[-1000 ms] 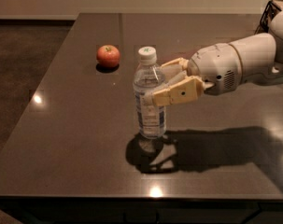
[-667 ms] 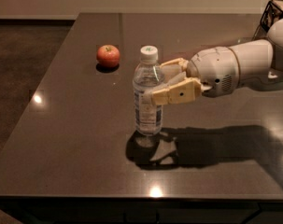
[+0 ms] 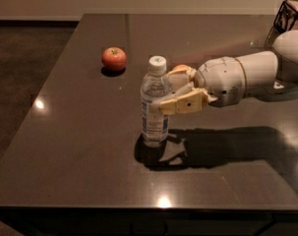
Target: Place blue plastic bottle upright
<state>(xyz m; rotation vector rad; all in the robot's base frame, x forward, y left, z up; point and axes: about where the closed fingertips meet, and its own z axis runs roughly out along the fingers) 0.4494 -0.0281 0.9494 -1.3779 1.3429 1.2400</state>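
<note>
The blue plastic bottle [image 3: 154, 107] is clear with a white cap and a pale blue-and-white label. It is upright over the dark table [image 3: 79, 146], just left of centre, with its base just above the surface. My gripper [image 3: 166, 90] reaches in from the right and is shut on the bottle at mid-height. One tan finger [image 3: 180, 103] crosses the bottle's front right side and the other finger [image 3: 180, 75] is behind it. The white arm [image 3: 247, 77] extends off to the right.
A red apple [image 3: 113, 59] sits on the table at the back left of the bottle. A dark wire basket [image 3: 292, 14] stands at the far right corner. The table's left and front edges drop to a dark floor.
The bottle and gripper have shifted very slightly left together. The bottle stays upright in the grip, with its base still just above the table.
</note>
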